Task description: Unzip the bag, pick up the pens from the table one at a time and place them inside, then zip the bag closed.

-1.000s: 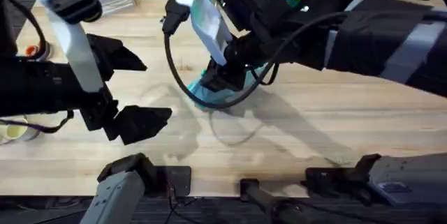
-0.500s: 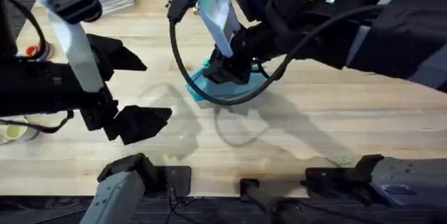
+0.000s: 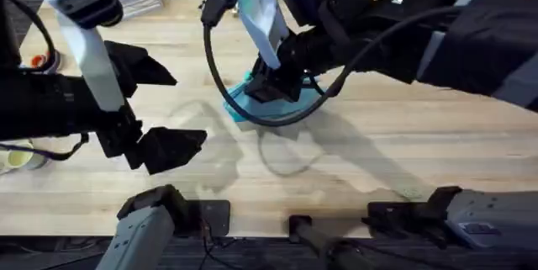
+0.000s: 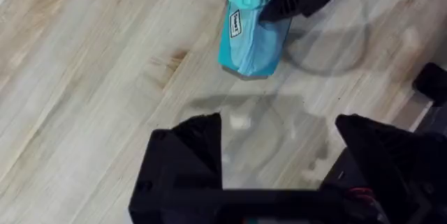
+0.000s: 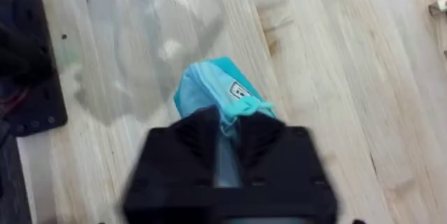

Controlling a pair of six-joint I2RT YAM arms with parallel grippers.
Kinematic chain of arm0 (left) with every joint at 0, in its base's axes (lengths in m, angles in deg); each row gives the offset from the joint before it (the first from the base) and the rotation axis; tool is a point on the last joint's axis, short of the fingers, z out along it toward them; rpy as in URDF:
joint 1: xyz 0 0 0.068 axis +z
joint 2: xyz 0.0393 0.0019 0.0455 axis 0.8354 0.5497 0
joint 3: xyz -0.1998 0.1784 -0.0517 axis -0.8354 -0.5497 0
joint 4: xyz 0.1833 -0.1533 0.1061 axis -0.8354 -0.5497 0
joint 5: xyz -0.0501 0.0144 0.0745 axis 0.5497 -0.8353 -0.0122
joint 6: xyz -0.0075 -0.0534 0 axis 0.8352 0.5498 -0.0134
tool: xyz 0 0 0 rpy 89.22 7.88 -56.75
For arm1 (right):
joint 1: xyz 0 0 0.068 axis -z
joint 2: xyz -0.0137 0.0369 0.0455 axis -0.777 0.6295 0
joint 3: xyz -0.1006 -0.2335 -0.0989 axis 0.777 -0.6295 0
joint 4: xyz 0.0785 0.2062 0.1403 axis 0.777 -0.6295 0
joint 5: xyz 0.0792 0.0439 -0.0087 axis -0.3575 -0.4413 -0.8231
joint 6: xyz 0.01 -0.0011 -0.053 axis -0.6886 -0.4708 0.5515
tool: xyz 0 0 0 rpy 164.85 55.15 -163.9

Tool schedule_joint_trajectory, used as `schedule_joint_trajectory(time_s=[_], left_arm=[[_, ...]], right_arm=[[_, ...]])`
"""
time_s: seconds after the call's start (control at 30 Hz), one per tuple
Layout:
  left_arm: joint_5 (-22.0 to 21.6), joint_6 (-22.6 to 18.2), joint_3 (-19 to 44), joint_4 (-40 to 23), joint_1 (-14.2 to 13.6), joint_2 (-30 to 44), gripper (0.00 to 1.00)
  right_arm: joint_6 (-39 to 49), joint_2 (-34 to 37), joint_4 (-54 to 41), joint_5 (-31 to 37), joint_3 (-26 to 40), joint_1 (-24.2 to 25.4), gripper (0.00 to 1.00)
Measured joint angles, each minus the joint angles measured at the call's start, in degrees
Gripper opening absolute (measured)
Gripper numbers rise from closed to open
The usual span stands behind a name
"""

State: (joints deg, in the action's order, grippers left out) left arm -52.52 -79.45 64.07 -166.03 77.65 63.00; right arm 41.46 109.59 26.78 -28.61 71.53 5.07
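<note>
Right tool [image 5: 227,147] pinches the bag [image 5: 213,91] on the table [image 5: 335,77]; left tool [image 4: 276,154] hangs spread wide, empty.

small label on bag [image 4: 236,23], print unreadable

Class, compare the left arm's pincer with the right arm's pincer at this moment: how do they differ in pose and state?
The left pincer hangs open above bare table, touching nothing; the right pincer is closed on the light-blue bag. The left pincer stands apart from the bag, while the right pincer sits right at its zipper end. Both have black fingers and point down at the wooden tabletop.
</note>
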Motion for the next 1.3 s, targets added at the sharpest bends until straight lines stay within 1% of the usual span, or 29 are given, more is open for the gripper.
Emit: schedule_joint_trajectory(time_s=[0.03,0.2,0.23,0.3,0.43,0.5,0.67,0.77,0.83,0.97,1.07,1.3], left_arm=[[0.00,0.00,0.00,0.00,0.00,0.00,0.988],[0.00,0.00,0.00,0.00,0.00,0.00,0.988],[0.00,0.00,0.00,0.00,0.00,0.00,0.988],[0.00,0.00,0.00,0.00,0.00,0.00,0.988],[0.00,0.00,0.00,0.00,0.00,0.00,0.989],[0.00,0.00,0.00,0.00,0.00,0.00,0.989],[0.00,0.00,0.00,0.00,0.00,0.00,0.990],[0.00,0.00,0.00,0.00,0.00,0.00,0.989],[0.00,0.00,0.00,0.00,0.00,0.00,0.989],[0.00,0.00,0.00,0.00,0.00,0.00,0.988],[0.00,0.00,0.00,0.00,0.00,0.00,0.990],[0.00,0.00,0.00,0.00,0.00,0.00,0.989]], right_arm=[[-0.31,0.00,0.23,-0.23,0.00,0.00,0.220],[-0.39,-1.72,0.15,-0.27,0.00,-0.04,0.934],[-0.39,-2.01,-0.12,-0.26,0.02,-0.04,0.979],[-0.42,-2.23,-0.70,-0.29,0.02,-0.04,0.996],[-1.29,-2.23,-1.07,-0.29,0.02,-0.04,0.996],[-3.76,-2.51,-1.20,-0.27,0.02,-0.04,0.996],[-7.00,-5.75,-1.30,-0.29,0.02,-0.04,0.997],[-11.37,-8.19,-1.29,-0.19,0.02,-0.04,0.996],[-15.91,-9.83,-1.50,0.49,0.02,-0.04,0.996],[-24.94,-12.86,-3.77,3.52,0.02,-0.55,0.996],[-31.08,-14.93,-6.34,6.89,0.02,-2.20,0.997],[-42.24,-18.01,-11.96,16.07,0.02,-9.33,0.997]])
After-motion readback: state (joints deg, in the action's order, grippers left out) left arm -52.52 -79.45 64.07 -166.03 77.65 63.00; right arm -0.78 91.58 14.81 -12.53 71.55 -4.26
